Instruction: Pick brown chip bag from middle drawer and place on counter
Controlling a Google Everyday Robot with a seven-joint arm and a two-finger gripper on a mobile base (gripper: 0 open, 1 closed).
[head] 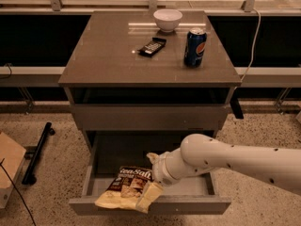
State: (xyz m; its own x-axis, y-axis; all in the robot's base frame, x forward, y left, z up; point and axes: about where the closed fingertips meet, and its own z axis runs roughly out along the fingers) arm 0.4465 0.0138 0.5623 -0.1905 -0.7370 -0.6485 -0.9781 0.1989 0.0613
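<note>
The brown chip bag (126, 188) lies flat in the front left of the open middle drawer (150, 204), its pale yellow end over the front panel. My gripper (150, 177) comes in from the right on a white arm and sits at the bag's right edge. Its fingers are spread: the lower fingertip (148, 197) rests on the bag's right corner and the upper one (153, 157) points to the drawer's back. The bag is not lifted. The counter (108, 55) is the cabinet's grey-brown top above.
On the counter stand a white bowl (168, 19), a blue soda can (194, 47) and a small black wrapped bar (152, 46). A taller closed drawer front (149, 117) overhangs the open drawer. A black bar (37, 152) and cardboard (8, 166) lie on the floor at left.
</note>
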